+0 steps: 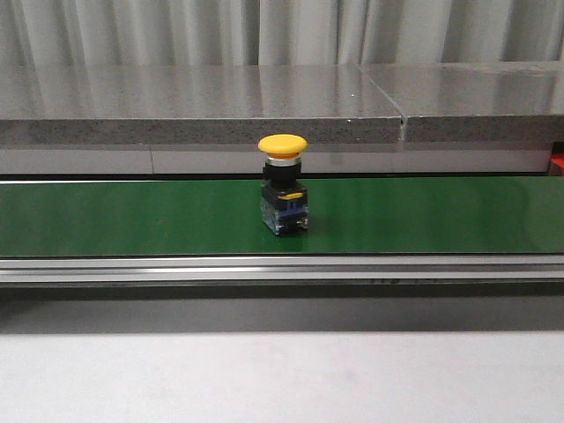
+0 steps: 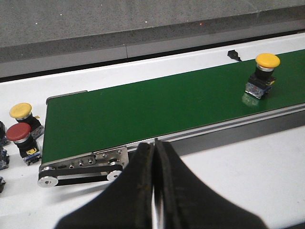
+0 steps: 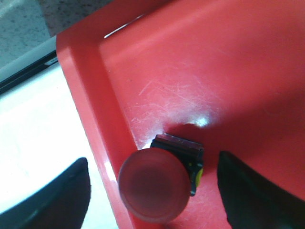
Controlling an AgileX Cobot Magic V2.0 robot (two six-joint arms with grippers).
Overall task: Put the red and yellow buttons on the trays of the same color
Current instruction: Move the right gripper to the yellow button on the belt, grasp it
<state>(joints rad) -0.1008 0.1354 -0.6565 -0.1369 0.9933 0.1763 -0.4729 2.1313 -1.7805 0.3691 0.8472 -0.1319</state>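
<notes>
Red button [image 3: 155,188] sits inside the red tray [image 3: 214,71], tucked close against the tray's raised rim, and directly between the spread fingers of the right gripper [image 3: 153,191]. Those fingers stand wide apart with clear gaps on both sides of the button, so nothing is being held; this looks like a button just set down in the tray of its own color. It stands upright on its dark switch body, long axis vertical, with the round mushroom cap pointing up toward the wrist camera. A yellow button [image 1: 283,183] stands upright the same way on the green conveyor belt [image 1: 132,216], cap upward, well ahead of the left gripper [image 2: 154,186] and off to one side of it. The left gripper hangs over the white tabletop [image 2: 238,167] just short of the belt's near end, its fingers pressed together with nothing between them, probably waiting for that button. Beyond the belt's end, on the other side, a spare yellow button [image 2: 21,111] and a spare red button [image 2: 19,133] stand side by side on the tabletop. No yellow tray is visible.
</notes>
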